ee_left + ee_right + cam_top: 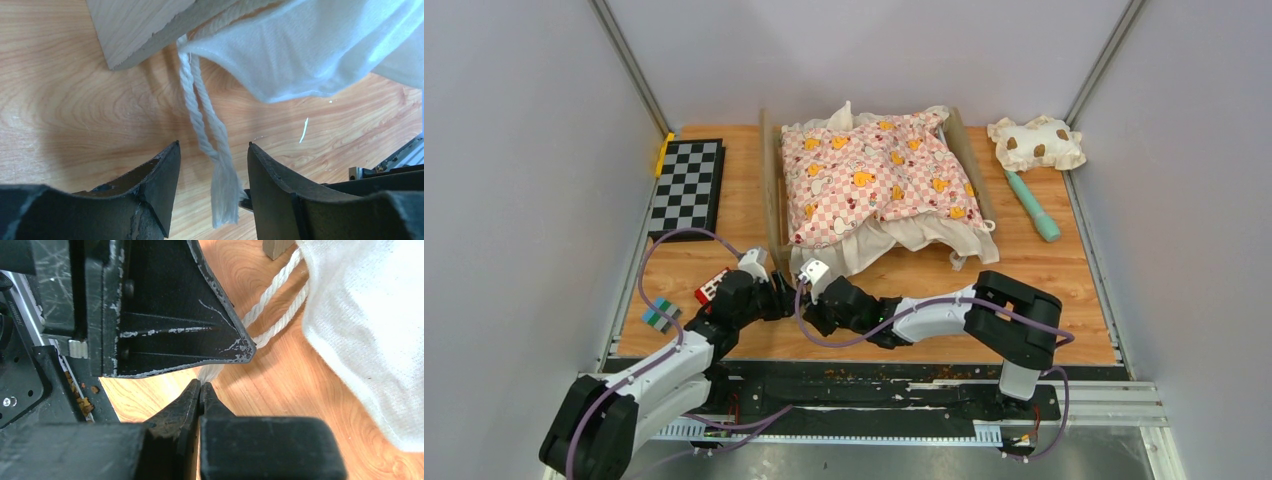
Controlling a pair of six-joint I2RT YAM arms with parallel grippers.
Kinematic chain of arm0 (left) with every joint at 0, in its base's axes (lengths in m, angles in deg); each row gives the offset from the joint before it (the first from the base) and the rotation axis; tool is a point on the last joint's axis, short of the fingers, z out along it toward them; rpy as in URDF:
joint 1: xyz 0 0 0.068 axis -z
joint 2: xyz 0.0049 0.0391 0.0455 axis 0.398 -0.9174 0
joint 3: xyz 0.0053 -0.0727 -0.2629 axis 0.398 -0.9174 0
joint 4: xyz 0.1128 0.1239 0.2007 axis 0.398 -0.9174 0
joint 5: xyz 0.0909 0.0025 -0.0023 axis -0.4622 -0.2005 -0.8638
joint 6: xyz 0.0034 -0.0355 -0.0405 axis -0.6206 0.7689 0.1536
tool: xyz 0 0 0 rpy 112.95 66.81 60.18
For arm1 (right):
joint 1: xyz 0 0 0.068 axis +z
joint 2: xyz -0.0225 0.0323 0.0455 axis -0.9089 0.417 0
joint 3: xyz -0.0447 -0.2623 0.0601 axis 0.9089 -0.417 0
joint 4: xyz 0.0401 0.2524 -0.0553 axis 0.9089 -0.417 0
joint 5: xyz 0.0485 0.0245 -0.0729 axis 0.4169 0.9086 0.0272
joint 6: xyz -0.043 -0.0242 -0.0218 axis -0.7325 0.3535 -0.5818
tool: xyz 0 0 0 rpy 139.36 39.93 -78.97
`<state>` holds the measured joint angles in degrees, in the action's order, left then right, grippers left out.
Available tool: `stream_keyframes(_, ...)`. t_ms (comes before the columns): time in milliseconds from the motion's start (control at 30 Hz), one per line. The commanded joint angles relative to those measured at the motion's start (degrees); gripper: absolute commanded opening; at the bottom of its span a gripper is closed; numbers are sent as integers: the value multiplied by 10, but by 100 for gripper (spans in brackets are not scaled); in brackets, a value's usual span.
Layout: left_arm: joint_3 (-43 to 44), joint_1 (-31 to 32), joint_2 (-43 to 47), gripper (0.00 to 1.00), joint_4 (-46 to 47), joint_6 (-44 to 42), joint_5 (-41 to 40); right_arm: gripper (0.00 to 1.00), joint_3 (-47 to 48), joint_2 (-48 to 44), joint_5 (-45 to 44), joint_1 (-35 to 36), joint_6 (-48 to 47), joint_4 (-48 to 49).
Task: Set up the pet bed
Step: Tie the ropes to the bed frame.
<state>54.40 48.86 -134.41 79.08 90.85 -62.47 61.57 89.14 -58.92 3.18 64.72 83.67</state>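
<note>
two claws of mine sit low at the near corner of the pet bed [771, 185], almost touching each other. my left claw [212, 146] has its jaws apart, and a white twisted cord [205, 117] hangs straight down between them. the cord's frayed end lies close to the finger on the right of that view, and my right claw pinches it. just ahead of this claw is the pale wooden corner of the bed frame, where the cord comes out. ahead and to the right, a fold of white fabric [310, 45] droops off the bed over the wooden table [60, 115].

my right claw [200, 387] is closed, tip against tip. its tips sit right at the cord's frayed end, with threads caught between them. directly ahead of it, filling much of its view, is one black finger of my left claw, and the cord runs out from behind that finger toward the bed corner.

beyond both claws, a pink checkered cushion [874, 175] lies on the bed and covers most of the frame, its cream ruffle spilling over the near edge. far to the right of the claws are a spotted pillow [1036, 143] and a teal stick [1034, 208], the stick near the bed's right rail. off to the left lies a checkerboard [687, 185]. close by my left claw are a red-and-white object [712, 288] and a small coloured block [660, 314].
</note>
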Motion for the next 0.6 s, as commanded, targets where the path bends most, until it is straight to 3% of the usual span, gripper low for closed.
stream_keyframes(0, -8, 2, -9, 59, 31, 8, 5, 0, -6, -30, 4, -2, 13, 30)
stream_keyframes(233, -14, 1, -8, 58, 41, 11, 12, 0, -10, -38, 3, -3, 15, 31)
stream_keyframes(567, -14, 2, -25, 43, 53, 19, 23, 0, -14, -45, -1, -3, 13, 28)
